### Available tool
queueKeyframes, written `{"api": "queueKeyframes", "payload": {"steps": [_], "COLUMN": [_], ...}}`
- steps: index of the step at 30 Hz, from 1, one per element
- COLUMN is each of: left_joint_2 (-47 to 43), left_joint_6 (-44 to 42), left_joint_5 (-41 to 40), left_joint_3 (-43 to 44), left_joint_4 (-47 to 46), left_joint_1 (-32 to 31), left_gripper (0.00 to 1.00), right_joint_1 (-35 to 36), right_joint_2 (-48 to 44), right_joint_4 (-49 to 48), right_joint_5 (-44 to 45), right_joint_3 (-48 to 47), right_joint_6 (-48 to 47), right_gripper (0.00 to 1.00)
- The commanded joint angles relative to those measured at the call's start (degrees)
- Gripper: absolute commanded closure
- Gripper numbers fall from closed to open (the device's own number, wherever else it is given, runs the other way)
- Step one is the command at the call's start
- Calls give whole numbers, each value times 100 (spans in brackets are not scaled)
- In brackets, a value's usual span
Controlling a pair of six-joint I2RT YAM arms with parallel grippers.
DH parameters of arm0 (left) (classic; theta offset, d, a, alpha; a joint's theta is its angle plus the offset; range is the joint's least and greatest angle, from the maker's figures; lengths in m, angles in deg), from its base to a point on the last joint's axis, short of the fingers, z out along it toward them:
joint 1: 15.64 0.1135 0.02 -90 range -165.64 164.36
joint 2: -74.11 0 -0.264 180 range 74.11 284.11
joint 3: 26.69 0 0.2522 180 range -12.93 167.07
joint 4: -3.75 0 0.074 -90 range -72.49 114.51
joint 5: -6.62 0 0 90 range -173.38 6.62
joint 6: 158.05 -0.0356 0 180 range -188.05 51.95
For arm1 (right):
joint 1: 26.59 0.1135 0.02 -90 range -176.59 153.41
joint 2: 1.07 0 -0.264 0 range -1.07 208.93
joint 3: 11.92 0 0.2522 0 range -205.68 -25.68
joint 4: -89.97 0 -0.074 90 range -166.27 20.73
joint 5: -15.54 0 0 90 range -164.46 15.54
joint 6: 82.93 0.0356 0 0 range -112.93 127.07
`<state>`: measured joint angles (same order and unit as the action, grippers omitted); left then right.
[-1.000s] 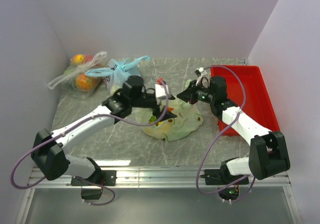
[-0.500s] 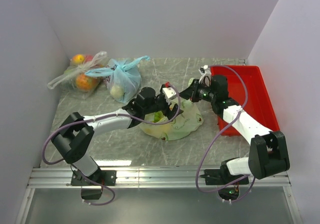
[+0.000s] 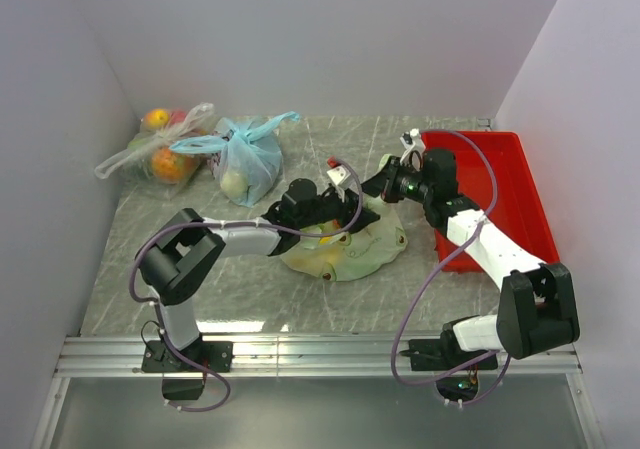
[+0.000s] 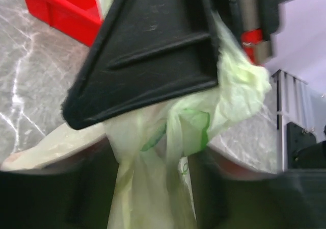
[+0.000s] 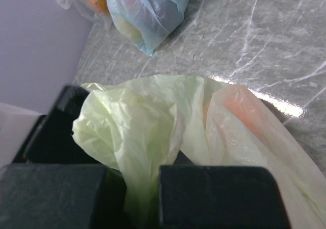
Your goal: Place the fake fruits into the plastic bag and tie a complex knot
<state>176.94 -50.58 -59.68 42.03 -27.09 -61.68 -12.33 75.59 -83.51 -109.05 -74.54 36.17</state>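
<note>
The right fingers [image 5: 214, 196] are pressed together on a gathered neck of the plastic bag [image 5: 137, 132], the pale green film bunching up out of the narrow slot between them. The left fingers [image 4: 153, 50] stand spread, with a twisted strand of the same film running through the gap. They do not visibly clamp it.

The bag is thin, crinkly and translucent, with darker green print showing in its folds. Near the right fingers it is puffed and creased. A soft orange fruit [image 5: 237, 106] glows through the film just beside that gathered neck. From above, the bag lies spread low on the grey marbled tabletop [image 3: 200, 269] near the middle. The left gripper [image 3: 350, 204] is over its far side and the right gripper [image 3: 385, 184] is close by.

A red tray [image 3: 500, 194] sits to the right. A light blue bag [image 3: 243, 164] and a clear bag [image 3: 160, 154] of fruit lie at the far left, side by side.
</note>
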Motion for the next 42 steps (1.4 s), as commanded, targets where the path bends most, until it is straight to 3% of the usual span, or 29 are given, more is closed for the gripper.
{"api": "queueKeyframes", "payload": {"steps": [1, 2, 5, 6, 11, 15, 24, 25, 28, 29, 31, 32, 35, 38, 39, 42], "left_joint_2": [141, 150, 168, 220, 378, 370, 134, 37, -534, -823, -1088, -1315, -1668, -1888, -1924, -2126], "left_joint_6": [74, -76, -882, -1165, -2677, -3179, -3453, -3400, -3190, -3119, -2909, -2864, -2863, -3091, -3240, -3663], "left_joint_5": [152, 109, 30, -23, -340, -682, -385, -297, 344, 746, 1161, 1520, 1865, 1822, 1735, 1463], "left_joint_3": [261, 270, 444, 550, 700, 551, 657, 683, 980, 1286, 1639, 1954, 2517, 2974, 3107, 3276], "left_joint_4": [-288, -121, 999, 1493, 3200, 3466, 3792, 3827, 4081, 4404, 4775, 5098, 5862, 6558, 7274, 8165], "left_joint_1": [34, 25, 25, 8, -28, -115, -142, -133, -63, -28, 130, 191, 403, 569, 613, 745], "left_gripper": [54, 74, 96, 98, 100, 100, 98, 95, 73, 58, 40, 21, 17, 17, 17, 16], "right_joint_1": [-2, -28, -125, -134, -161, -152, -82, -64, 6, 50, 94, 129, 191, 252, 261, 270], "right_joint_2": [-11, -11, 24, 50, 445, 1024, 1351, 1360, 1273, 1220, 1106, 1062, 947, 912, 903, 859], "right_joint_4": [109, 222, 916, 1188, 2683, 3263, 2949, 2913, 2747, 2685, 2571, 2544, 2395, 2315, 2281, 2289], "right_joint_5": [57, 136, 521, 663, 1182, 1577, 1376, 1350, 1297, 1236, 1121, 1147, 1200, 1270, 1279, 1358], "right_joint_3": [-378, -483, -816, -948, -1415, -1477, -1161, -1178, -1161, -1135, -1108, -1099, -1003, -950, -941, -888], "right_joint_6": [-27, -80, -386, -475, -827, -757, -783, -818, -1020, -1090, -1143, -1170, -1214, -1293, -1319, -1442], "right_gripper": [100, 100, 100, 100, 100, 100, 100, 100, 100, 100, 100, 100, 100, 100, 100, 100]}}
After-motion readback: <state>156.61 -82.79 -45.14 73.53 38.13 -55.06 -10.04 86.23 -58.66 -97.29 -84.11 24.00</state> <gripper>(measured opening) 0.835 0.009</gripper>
